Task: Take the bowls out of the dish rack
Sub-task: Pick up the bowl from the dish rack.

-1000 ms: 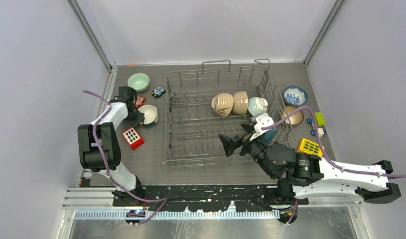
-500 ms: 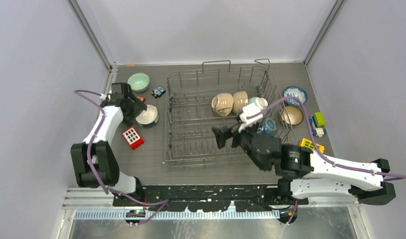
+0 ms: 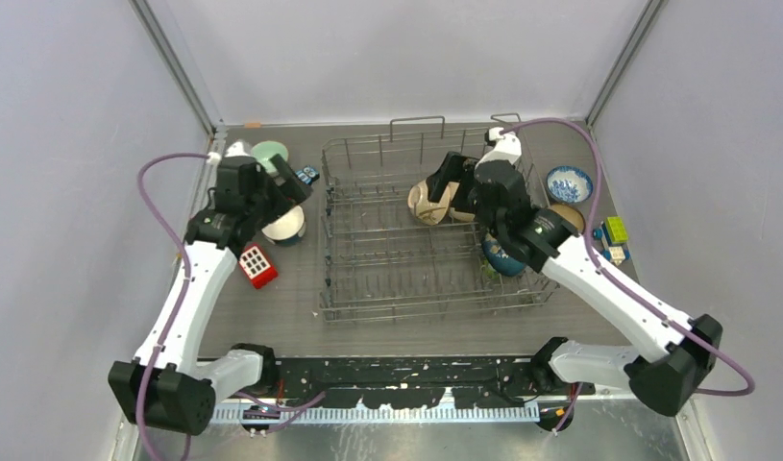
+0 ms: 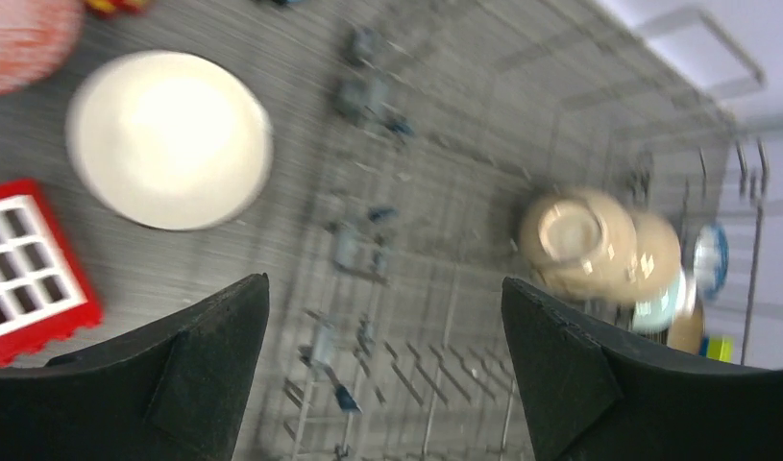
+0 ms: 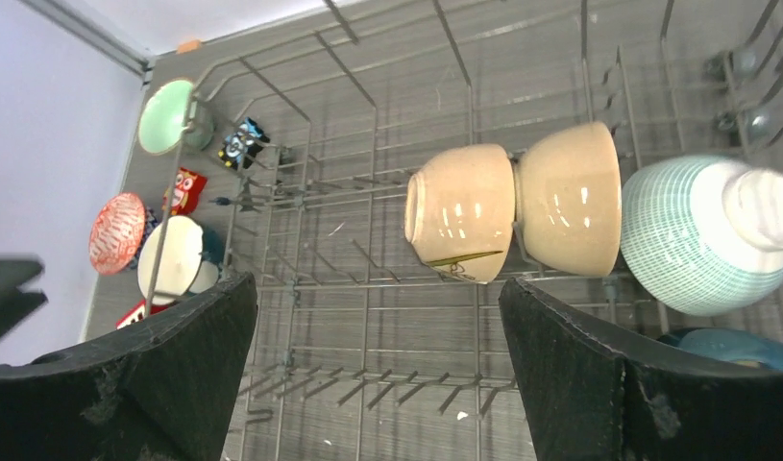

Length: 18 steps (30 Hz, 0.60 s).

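The grey wire dish rack (image 3: 387,252) fills the table's middle. In it lean two tan bowls (image 5: 461,211) (image 5: 570,197), a white-teal bowl (image 5: 704,235) and, nearer the front right, a dark blue bowl (image 3: 502,257). My right gripper (image 5: 378,283) hangs open and empty above the rack, by the tan bowls (image 3: 428,202). On the table left of the rack are a white bowl (image 3: 284,224), a mint green bowl (image 3: 267,154) and a pink-red bowl (image 5: 116,232). My left gripper (image 3: 289,192) is open and empty above the white bowl (image 4: 168,139). The left wrist view is blurred.
A red block with white squares (image 3: 256,265) lies left of the rack, with small toys (image 3: 305,176) behind it. Right of the rack sit a blue-white patterned bowl (image 3: 569,183), a brown bowl (image 3: 567,219) and coloured blocks (image 3: 616,230). Walls close in on three sides.
My left gripper opened, let go of the white bowl on the table and lifted toward the rack. The right arm swung from the rack's front to above the tan bowls.
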{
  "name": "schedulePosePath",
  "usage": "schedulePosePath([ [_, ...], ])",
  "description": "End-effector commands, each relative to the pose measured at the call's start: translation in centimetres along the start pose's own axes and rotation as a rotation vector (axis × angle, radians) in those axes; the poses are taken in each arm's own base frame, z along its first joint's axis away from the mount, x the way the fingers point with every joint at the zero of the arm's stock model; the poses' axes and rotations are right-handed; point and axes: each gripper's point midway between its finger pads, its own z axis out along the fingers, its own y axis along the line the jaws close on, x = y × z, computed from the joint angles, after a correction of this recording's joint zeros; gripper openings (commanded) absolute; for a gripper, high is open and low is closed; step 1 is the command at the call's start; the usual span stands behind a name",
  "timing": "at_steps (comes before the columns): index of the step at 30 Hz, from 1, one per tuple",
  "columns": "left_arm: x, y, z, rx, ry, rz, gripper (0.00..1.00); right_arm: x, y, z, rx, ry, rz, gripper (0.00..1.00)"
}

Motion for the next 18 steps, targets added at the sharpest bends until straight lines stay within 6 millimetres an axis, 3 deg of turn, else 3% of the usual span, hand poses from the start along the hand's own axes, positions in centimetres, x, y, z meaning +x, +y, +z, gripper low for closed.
schedulePosePath([
  [1,2.1,-5.0,-1.6,0.166,0.033,0.159,0.93,1.5,0.7,3.0,-0.062,0.109,0.214,1.0],
  [4,4.0,-5.3,-1.6,0.175,0.062,0.21,1.0,2.9,0.2,4.7,-0.077,0.132,0.271,1.0],
  [9,6.6,-5.1,-1.4,0.217,0.144,0.238,1.0,6.0,-2.0,7.6,-0.026,0.185,0.34,1.0],
  [18,9.5,-3.6,-0.3,0.183,0.244,0.291,0.98,8.3,-4.8,10.8,0.048,0.21,0.378,1.0],
])
